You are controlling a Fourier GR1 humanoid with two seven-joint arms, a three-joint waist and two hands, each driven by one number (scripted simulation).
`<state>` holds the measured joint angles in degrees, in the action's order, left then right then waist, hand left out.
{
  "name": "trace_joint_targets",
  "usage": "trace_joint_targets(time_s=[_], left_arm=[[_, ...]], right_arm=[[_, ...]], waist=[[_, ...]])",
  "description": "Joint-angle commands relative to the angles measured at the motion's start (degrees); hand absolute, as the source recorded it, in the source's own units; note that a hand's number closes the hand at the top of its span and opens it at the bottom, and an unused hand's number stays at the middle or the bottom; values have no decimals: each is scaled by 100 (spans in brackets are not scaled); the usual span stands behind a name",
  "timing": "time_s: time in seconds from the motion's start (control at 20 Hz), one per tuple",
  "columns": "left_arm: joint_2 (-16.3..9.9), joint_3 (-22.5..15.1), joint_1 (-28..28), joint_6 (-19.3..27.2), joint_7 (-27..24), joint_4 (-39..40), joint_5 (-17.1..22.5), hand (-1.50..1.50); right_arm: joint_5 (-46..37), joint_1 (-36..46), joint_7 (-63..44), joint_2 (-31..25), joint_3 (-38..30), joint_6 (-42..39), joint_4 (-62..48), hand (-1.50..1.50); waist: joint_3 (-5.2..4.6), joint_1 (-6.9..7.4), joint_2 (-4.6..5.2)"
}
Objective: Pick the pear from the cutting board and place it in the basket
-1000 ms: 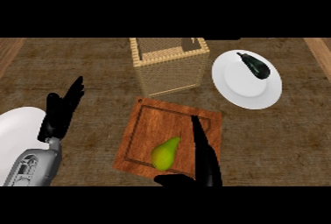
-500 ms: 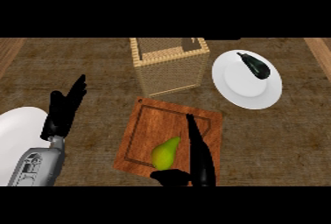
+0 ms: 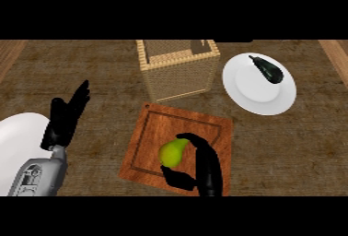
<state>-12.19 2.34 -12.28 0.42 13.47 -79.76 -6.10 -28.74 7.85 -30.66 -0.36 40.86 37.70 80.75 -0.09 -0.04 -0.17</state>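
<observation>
- Pear (image 3: 172,152): lies on the cutting board (image 3: 153,138), a little below the board's middle, stem end pointing up toward the basket.
- Right hand (image 3: 200,168): curled round the pear. Fingers (image 3: 194,139) hook over its top, thumb (image 3: 175,177) sits under its lower end. Pear shows no gap under it, so likely not yet lifted.
- Risk: grip covers only the two ends. A smooth, tapering fruit could roll or squirt out toward the left as the fingers close or the lift starts.
- Risk: wicker basket (image 3: 179,69) stands just beyond the board's far edge, tall-walled. A low carry could knock the pear against the near wall or shove the basket back; it needs height before crossing the rim.
- Look of the pear: yellow-green, glossy, plump at the bottom and narrowing above; right side mostly in view.
- Left hand (image 3: 68,116): fingers straight, resting at the left over the desk (image 3: 285,152), well clear.
- White plate (image 3: 258,87) with a dark eggplant (image 3: 266,69) sits right of the basket, off the likely path.
</observation>
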Motion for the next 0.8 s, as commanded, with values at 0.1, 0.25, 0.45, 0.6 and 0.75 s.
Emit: trace_joint_targets(time_s=[0.1,0.25,0.45,0.6,0.75], left_arm=[[-62,154,112,-204,-248,132,80,0],[205,-46,194,141,-301,104,-251,0],[143,-186,-236,-193,-64,115,-90,0],[245,-346,-303,-210,-79,81,-148,0],[248,-378,-530,-243,6,110,-159,0]], right_arm=[[-457,554,-153,33,105,229,-785,150],[-1015,366,-563,33,537,464,-551,150],[-1527,2143,-1524,33,704,-1337,-1556,150],[-1627,2797,-1769,33,839,-2251,-1863,150],[-1489,3707,-2206,35,906,-3042,-2030,150]], waist=[[9,33,21],[9,22,17],[-52,531,105],[-86,836,157],[-49,947,152]])
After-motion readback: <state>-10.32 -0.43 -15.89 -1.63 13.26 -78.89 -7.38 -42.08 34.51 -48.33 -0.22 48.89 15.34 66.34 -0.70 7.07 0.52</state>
